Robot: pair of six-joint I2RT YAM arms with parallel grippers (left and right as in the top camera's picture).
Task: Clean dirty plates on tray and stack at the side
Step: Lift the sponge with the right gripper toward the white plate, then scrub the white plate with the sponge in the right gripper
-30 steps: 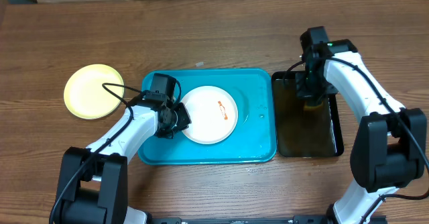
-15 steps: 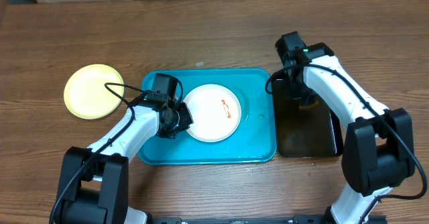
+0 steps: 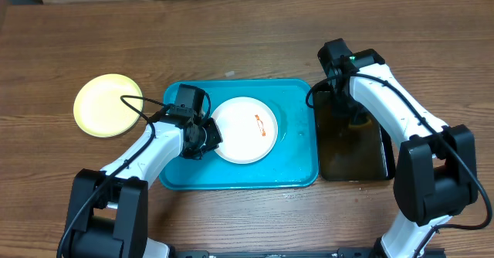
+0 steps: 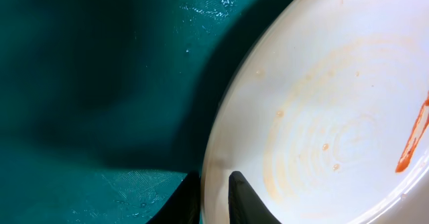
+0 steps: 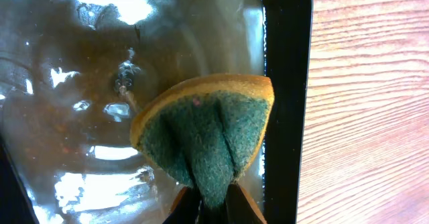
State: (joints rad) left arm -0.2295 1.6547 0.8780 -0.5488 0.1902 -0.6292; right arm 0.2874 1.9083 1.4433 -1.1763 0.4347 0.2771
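At nine o'clock on plate (image 3: 239, 138) rim, pinched by left claw (image 4: 213, 184): stiff, light, likely slick when wet, with soft sponge (image 5: 204, 133) clamped in right claw (image 5: 209, 198).

turquoise tray (image 3: 299, 154): bare floor right of and in front of white plate (image 3: 244, 130); open from above.
left gripper (image 4: 213, 198): pinched on plate's left rim, arm barring approach from that side.
black tray (image 3: 355, 156): far end blocked by right gripper (image 5: 211, 207) clamped on folded sponge (image 5: 208, 133); near half bare, wet.
yellow plate (image 3: 108, 105): alone on table (image 3: 247, 42), well apart from turquoise tray; wood behind both trays open.
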